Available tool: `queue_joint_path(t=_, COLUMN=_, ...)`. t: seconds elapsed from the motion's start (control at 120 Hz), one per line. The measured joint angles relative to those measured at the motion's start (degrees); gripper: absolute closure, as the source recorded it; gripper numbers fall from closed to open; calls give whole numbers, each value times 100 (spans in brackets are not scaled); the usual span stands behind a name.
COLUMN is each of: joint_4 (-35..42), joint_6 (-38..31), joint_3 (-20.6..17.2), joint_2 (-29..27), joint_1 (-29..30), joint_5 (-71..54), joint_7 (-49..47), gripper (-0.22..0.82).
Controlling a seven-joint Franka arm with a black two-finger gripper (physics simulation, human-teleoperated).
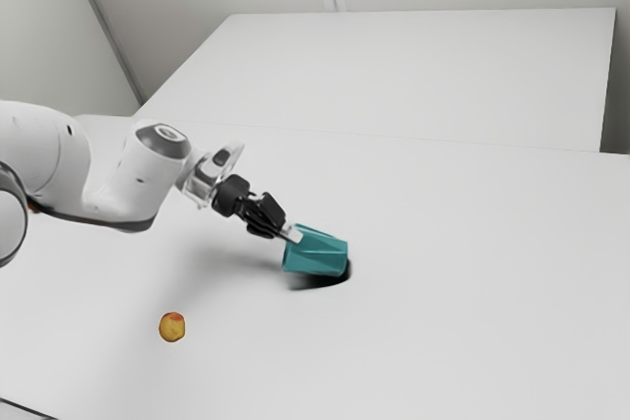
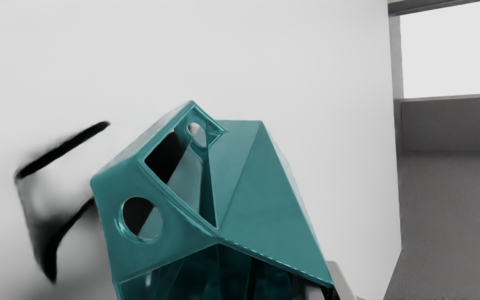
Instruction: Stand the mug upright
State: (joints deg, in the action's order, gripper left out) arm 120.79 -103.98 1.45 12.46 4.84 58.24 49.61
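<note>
Teal, faceted, glossy mug [image 1: 316, 254] is tipped sideways, rim wall [image 2: 290, 265] pinched by black two-finger gripper [image 1: 293, 234].
Likely light, rigid, slippery; wall offers workable hold.

Bright light is washing the white bench [image 1: 472, 331]; black shadow [image 1: 321, 283] is pooling below the mug [image 1: 317, 258], fainter grey is spreading nearby, glints are lining the mug's rim.

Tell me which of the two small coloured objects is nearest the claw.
The teal mug: the claw has hold of its wall at the open end. The other, a round orange-yellow thing, lies apart from the claw.
</note>
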Motion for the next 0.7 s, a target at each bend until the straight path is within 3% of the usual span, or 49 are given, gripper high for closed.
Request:
queue_joint_path(t=0.242, joint_4=-43, joint_6=190, joint_3=208, joint_2=-676, joint_1=5, joint_5=-255, joint_7=72, gripper=78)
queue_joint_path(t=0.383, joint_4=-541, joint_6=233, joint_3=361, joint_2=-899, joint_1=25, joint_5=-1496, joint_7=-117, gripper=78)
queue_joint_path(t=0.7, joint_4=-1145, joint_6=-77, joint_3=348, joint_2=-828, joint_1=-17, joint_5=-4292, joint_7=-890, gripper=79)
